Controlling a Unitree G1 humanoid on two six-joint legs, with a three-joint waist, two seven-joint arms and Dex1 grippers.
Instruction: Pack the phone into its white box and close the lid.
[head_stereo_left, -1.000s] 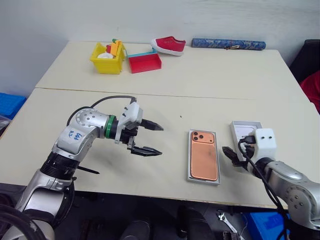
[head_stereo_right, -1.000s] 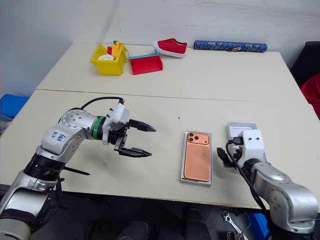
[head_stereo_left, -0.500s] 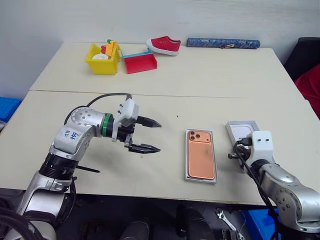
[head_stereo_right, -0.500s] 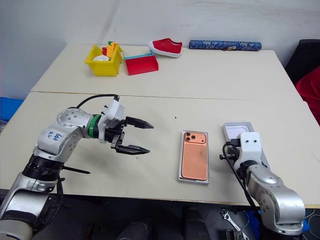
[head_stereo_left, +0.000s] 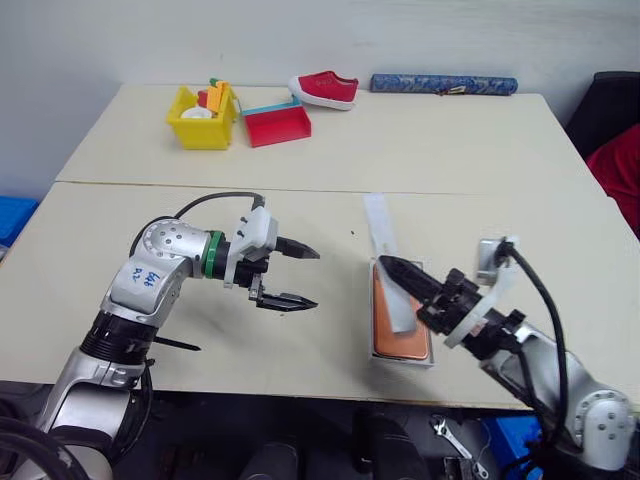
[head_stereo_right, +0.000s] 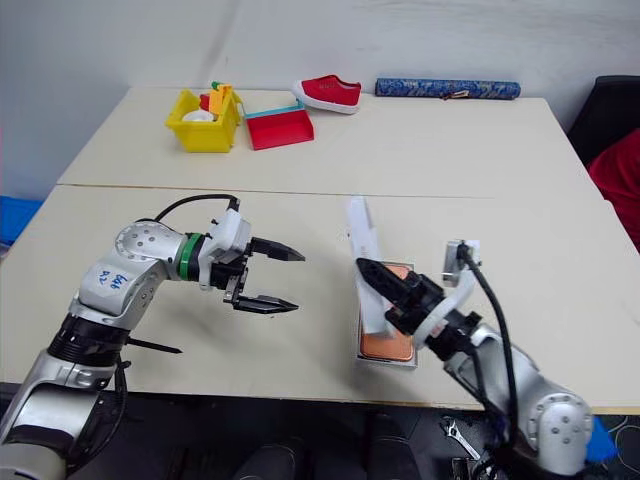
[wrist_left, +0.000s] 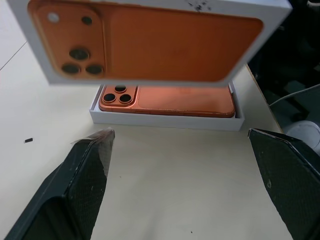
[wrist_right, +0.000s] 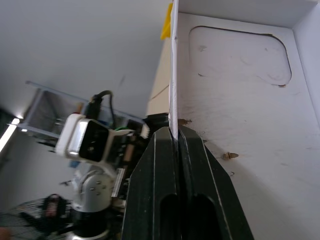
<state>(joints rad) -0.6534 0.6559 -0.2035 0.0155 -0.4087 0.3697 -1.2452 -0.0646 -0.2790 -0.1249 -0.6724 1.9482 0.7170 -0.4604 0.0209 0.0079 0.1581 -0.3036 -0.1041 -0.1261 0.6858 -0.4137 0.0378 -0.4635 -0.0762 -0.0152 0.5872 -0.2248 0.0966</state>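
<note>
Orange-copper, the phone (head_stereo_left: 401, 322) lies camera side up in the white box (wrist_left: 165, 119) near the front edge of the cream worktop (head_stereo_left: 450, 150). Over it, the right gripper (head_stereo_left: 400, 272) has its jaws pinched tight on one thin wall of the lid (head_stereo_left: 388, 262), which hangs tilted on edge above the box and hides part of the phone. From the left wrist view the lid's outer face carries a printed picture of the phone's back; no words on it can be read. To the left, well apart from the box, the left gripper (head_stereo_left: 295, 276) hovers with jaws wide and nothing between them; blue handwriting on that arm's silver shell is not legible. Far back on the worktop stand a yellow bin (head_stereo_left: 200, 118) of toys, a red tray (head_stereo_left: 278, 125), a red shoe (head_stereo_left: 324, 88) and a blue patterned roll (head_stereo_left: 443, 84).
</note>
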